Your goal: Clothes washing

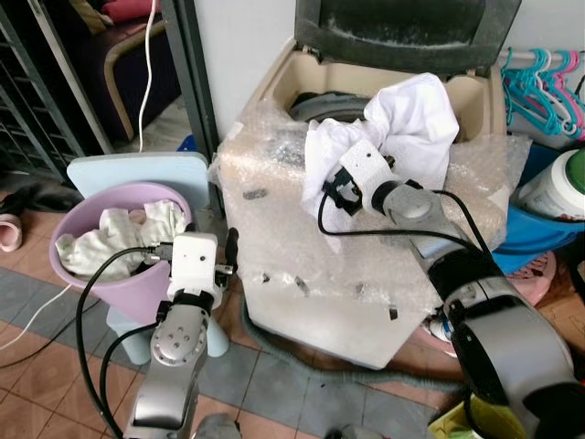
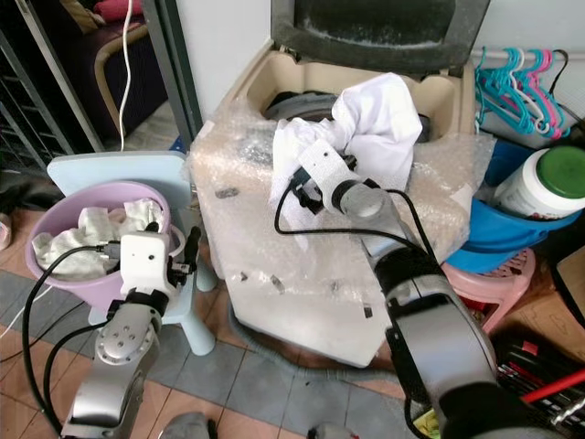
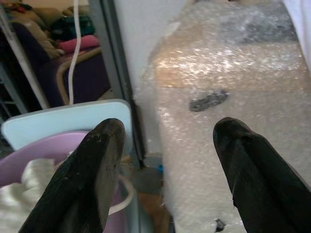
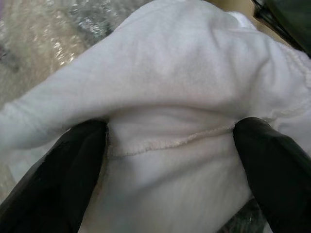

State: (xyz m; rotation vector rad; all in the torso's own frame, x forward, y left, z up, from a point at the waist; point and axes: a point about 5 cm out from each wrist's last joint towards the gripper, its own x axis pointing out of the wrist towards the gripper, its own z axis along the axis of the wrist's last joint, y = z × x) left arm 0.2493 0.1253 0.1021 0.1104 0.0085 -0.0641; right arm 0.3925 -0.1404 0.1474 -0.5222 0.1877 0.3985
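A white garment [image 1: 411,119] lies bunched over the front rim of the open top-loading washing machine [image 1: 302,82], partly hanging into its drum [image 1: 315,105]. My right gripper [image 1: 334,194] reaches into the garment's lower fold. In the right wrist view its fingers [image 4: 73,170] stand wide apart, open, with the white cloth [image 4: 170,121] between them. My left gripper [image 3: 167,160] hovers open and empty beside a purple basket [image 1: 137,293] that holds more white clothes [image 1: 110,242]. That basket sits on a pale blue stool [image 1: 137,174] left of the machine.
Bubble wrap [image 1: 302,247] covers the machine's top and front; its dark lid [image 1: 402,27] stands raised. Right of it are hangers [image 1: 548,82], a white green-lidded jar [image 1: 562,187] in a blue basin [image 1: 530,229], and a pink stool [image 1: 539,270]. A grey hose [image 1: 292,352] crosses the tiled floor.
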